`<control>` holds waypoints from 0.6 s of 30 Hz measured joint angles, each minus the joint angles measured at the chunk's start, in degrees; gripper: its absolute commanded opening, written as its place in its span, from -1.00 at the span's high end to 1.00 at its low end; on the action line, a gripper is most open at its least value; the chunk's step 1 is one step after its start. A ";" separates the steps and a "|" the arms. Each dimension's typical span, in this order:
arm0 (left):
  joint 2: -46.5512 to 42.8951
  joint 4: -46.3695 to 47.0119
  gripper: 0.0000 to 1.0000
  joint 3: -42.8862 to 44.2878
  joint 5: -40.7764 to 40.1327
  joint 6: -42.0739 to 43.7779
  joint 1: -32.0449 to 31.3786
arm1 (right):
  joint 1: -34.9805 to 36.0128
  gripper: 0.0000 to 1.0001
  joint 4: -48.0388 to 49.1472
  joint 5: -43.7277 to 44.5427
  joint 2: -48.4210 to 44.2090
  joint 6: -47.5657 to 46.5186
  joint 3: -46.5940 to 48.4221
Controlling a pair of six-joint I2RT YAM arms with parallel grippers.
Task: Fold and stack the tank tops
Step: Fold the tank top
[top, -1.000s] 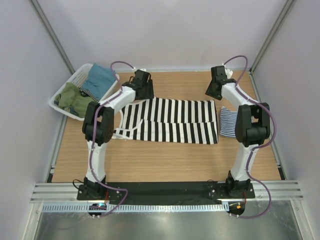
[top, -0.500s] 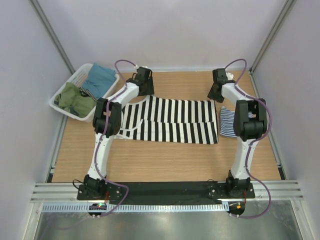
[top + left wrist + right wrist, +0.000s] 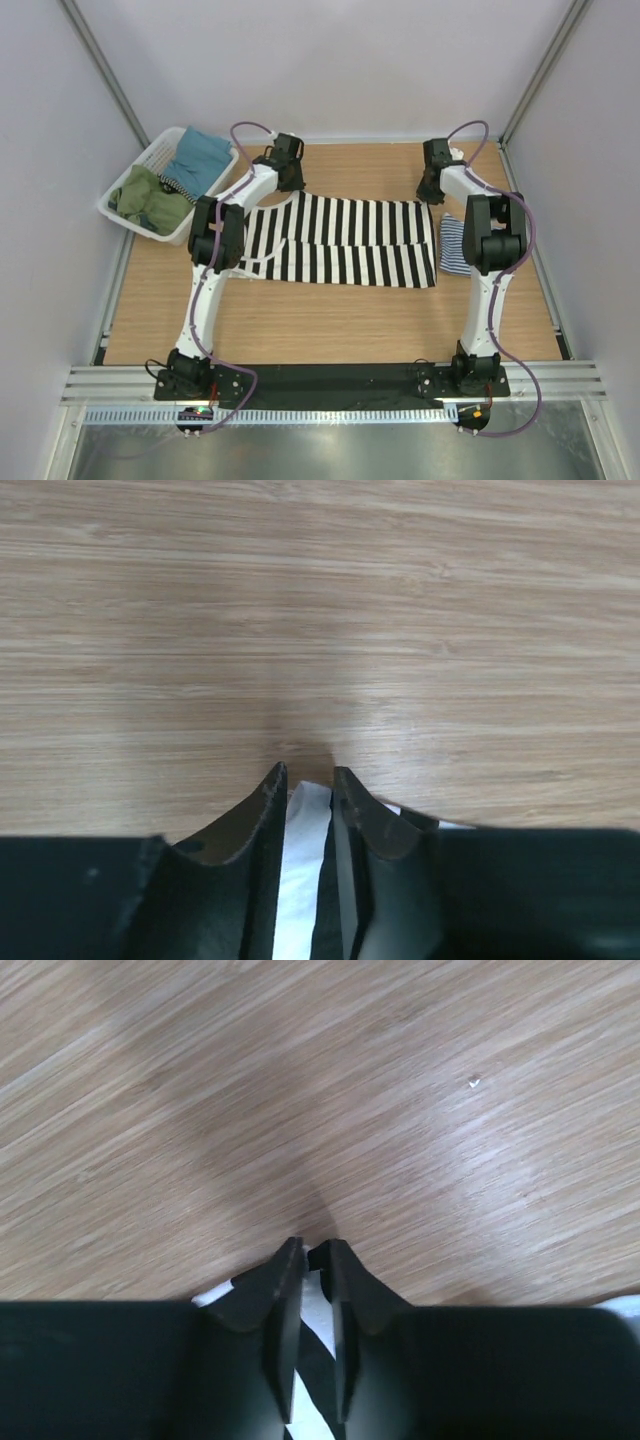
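The broad black-and-white striped tank top [image 3: 340, 240] lies spread flat across the middle of the wooden table. My left gripper [image 3: 289, 186] is down at its far left corner, and in the left wrist view the gripper [image 3: 305, 780] is shut on a fold of white and dark cloth [image 3: 303, 840]. My right gripper [image 3: 430, 194] is at the far right corner. In the right wrist view it [image 3: 315, 1250] is shut on striped cloth [image 3: 318, 1370]. The thin navy-and-white striped tank top [image 3: 454, 246] lies folded at the right, partly behind the right arm.
A white slatted basket [image 3: 137, 170] sits at the back left and holds a teal garment [image 3: 198, 155] and an olive green one [image 3: 148, 198]. Bare wooden table [image 3: 330, 320] lies between the tank top and the arm bases. Walls close in the sides and the back.
Both grippers have dropped to the far corners of the broad-striped tank top and closed on the cloth. The garment itself has not shifted.
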 measured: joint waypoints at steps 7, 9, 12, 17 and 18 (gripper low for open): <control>0.20 -0.26 1.00 0.15 1.66 -0.11 0.00 | 0.00 0.98 -0.04 -0.90 0.07 -0.15 0.79; 0.17 -0.42 1.00 0.13 1.92 -0.20 0.00 | 0.00 0.97 -0.04 -1.25 0.07 -0.13 0.85; 0.00 -0.44 1.00 -0.09 1.88 -0.17 0.00 | 0.00 0.98 -0.07 -1.92 0.07 -0.13 1.01; -2.78 -0.48 1.00 -3.61 1.20 0.02 0.00 | 0.00 0.97 -0.04 -3.48 0.04 -0.13 1.05; -3.89 -0.48 1.00 -4.92 1.11 0.02 0.00 | 0.00 0.98 -0.02 -3.76 0.00 -0.13 1.05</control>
